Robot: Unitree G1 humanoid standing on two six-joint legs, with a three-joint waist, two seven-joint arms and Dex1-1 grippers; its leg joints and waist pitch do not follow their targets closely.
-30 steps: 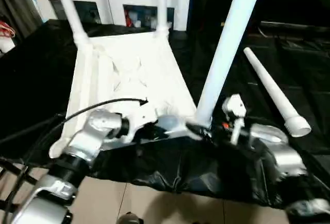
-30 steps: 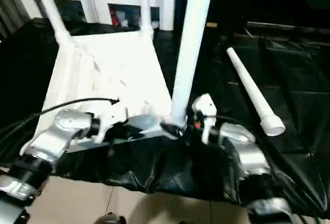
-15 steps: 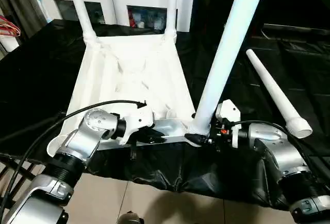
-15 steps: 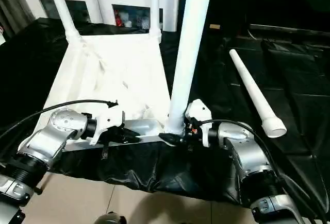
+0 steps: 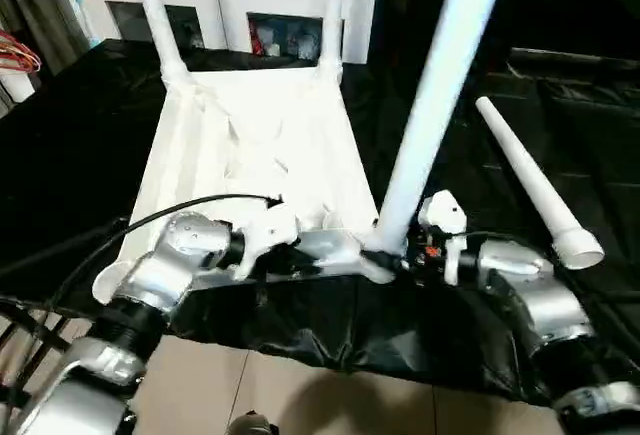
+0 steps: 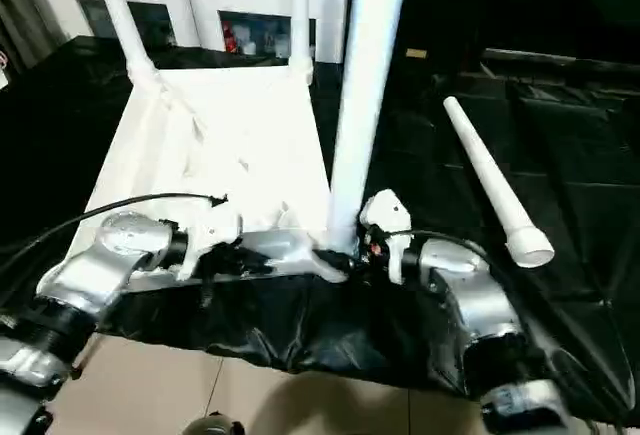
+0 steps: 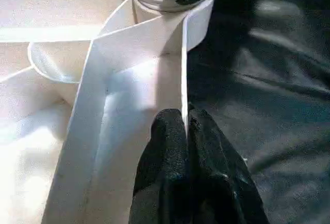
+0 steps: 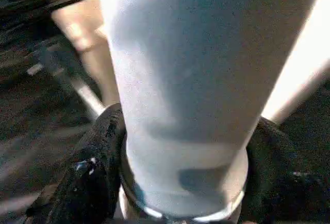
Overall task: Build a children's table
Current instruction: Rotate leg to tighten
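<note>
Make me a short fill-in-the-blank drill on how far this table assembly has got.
1. The upturned tabletop has ____ legs standing in its far corners.
2. The right hand has its fingers around the base of an upright ____.
3. The left hand is pinched on the tabletop's ____.
4. One spare leg lies on the ____ cloth.

Missing words: two; leg; rim; black

Upright leg (image 5: 430, 95), top cut off

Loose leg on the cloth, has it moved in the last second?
No. The loose leg lies on the black cloth at the same angle to the tabletop; small offsets look like camera shift.
</note>
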